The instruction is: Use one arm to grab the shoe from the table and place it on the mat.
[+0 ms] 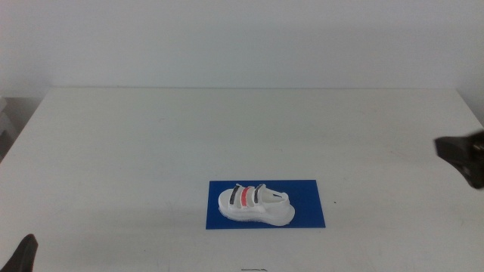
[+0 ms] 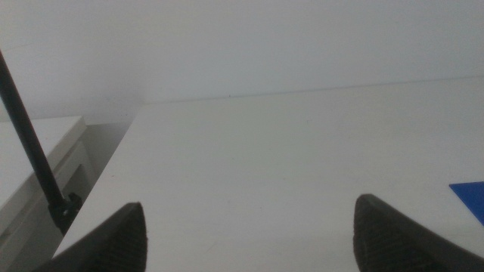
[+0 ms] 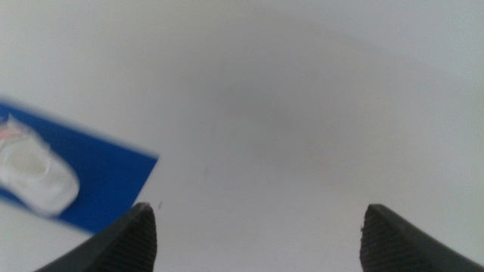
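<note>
The white shoe (image 1: 255,205) with two dark straps and one red strap lies on the dark-blue mat (image 1: 310,213) near the front middle of the white table (image 1: 151,151). The right wrist view shows one end of the shoe (image 3: 34,172) on the mat (image 3: 106,181). My right gripper (image 3: 257,238) is open and empty, apart from the shoe, and shows at the right edge of the middle view (image 1: 463,156). My left gripper (image 2: 249,238) is open and empty; it waits at the bottom left corner (image 1: 23,255). A corner of the mat (image 2: 470,198) shows in the left wrist view.
The table's left edge (image 2: 113,166) drops off beside a white cabinet (image 2: 38,159) and a thin black rod (image 2: 30,143). A pale wall stands behind the table's far edge.
</note>
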Tool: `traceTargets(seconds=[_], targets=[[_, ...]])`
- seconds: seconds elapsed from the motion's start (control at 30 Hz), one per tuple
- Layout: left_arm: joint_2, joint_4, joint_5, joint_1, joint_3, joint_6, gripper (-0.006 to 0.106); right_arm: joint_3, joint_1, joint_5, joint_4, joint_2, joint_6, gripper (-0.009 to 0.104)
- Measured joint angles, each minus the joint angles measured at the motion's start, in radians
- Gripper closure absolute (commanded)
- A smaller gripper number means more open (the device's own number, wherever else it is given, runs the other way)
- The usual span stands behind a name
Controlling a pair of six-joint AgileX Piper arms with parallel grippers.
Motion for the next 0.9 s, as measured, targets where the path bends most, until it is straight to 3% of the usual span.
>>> traceTargets(seconds=[0.27,0.43,0.9], targets=[[0.0,0.0,0.0,0.0,0.0,0.0,0.007,0.372,-0.037,-0.32,0.006,-0.433,0.016,0.015],[0.0,0.0,0.0,0.0,0.0,0.0,0.007,0.5,-0.037,-0.337,0.033,-0.596,0.033,0.009],[0.0,0.0,0.0,0.0,0.0,0.0,0.007,0.653,-0.037,-0.349,0.056,-0.768,0.053,0.009]])
